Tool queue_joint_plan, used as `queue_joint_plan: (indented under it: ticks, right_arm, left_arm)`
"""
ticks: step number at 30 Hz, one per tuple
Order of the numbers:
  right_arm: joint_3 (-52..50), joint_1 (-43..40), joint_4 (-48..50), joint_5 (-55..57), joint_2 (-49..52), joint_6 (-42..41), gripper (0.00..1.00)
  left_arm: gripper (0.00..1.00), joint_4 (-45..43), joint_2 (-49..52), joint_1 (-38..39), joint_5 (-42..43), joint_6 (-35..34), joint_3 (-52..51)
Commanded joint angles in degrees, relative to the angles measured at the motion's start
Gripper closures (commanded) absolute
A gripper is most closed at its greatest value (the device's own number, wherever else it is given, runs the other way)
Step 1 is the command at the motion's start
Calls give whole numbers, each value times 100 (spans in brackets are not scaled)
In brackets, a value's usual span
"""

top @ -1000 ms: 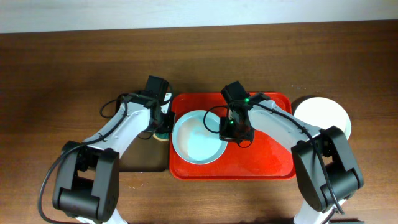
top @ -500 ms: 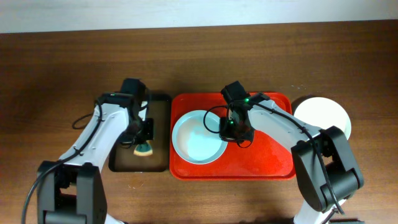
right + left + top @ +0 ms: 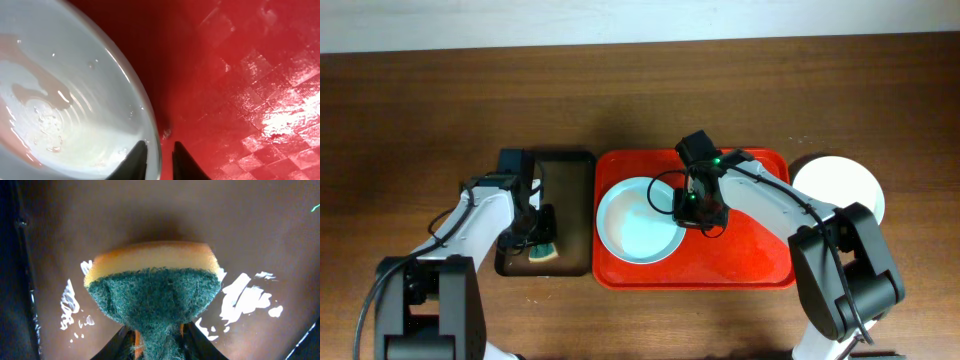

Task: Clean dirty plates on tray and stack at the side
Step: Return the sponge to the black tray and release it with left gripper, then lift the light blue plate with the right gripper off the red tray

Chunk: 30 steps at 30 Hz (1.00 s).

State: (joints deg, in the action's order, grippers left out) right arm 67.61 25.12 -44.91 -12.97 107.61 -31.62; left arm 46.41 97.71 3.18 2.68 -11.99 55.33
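The right pincer [image 3: 686, 208] sits at the right rim of the round, pale mint-blue shallow plate [image 3: 635, 232], which lies in the left half of the bright red rectangular plastic tray [image 3: 750, 265]. Its jaws stand narrowly parted astride that rim, and I cannot tell if they grip. The glossy, wet bowl spreads leftward from it. A white round plate [image 3: 840, 185] rests on the counter at far right, nearest this arm. The left pincer [image 3: 540, 240] is opening to release a yellow-and-green scouring sponge [image 3: 155, 280] over the black-rimmed brown tray [image 3: 568, 170].

Bright, even lighting; glare on red tray [image 3: 260, 115].
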Motion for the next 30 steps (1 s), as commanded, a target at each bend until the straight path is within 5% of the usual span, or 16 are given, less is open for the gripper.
queue_joint_plan:
  ticks: [1, 9, 10, 11, 12, 14, 20, 25, 26, 27, 30]
  right_arm:
    - [-2, 42, 7, 11, -74, -15, 75]
    - [-2, 44, -26, 13, -74, -13, 71]
    - [-2, 44, -26, 11, -74, -13, 71]
    - [-2, 44, -26, 13, -74, -13, 72]
    - [-2, 44, -24, 13, -74, -13, 72]
    - [-2, 44, -17, 13, -74, -15, 72]
    - [-2, 44, 44, 114, -74, -15, 96]
    - [-20, 44, 74, 684, -31, -17, 95]
    - [-22, 44, 83, 680, -7, -17, 90]
    - [-22, 66, 83, 682, 31, -17, 72]
    - [-22, 127, 96, 682, 76, -20, 80]
  left_arm:
    - [42, 31, -269, -35, 310, 7, 33]
    - [41, 295, -2404, -179, 254, -361, 544]
    - [33, 332, -2717, -260, 61, -363, 544]
    - [3, 372, -3045, -337, -131, -361, 544]
    - [1, 380, -3237, -358, -269, -361, 542]
    - [1, 380, -3556, -363, -358, -361, 542]
    - [1, 380, -3729, -363, -358, -361, 542]
    - [1, 378, -3729, -363, -358, -361, 542]
    - [1, 378, -3731, -363, -358, -361, 542]
    - [1, 380, -3731, -363, -358, -361, 542]
    - [1, 380, -3731, -363, -358, -361, 542]
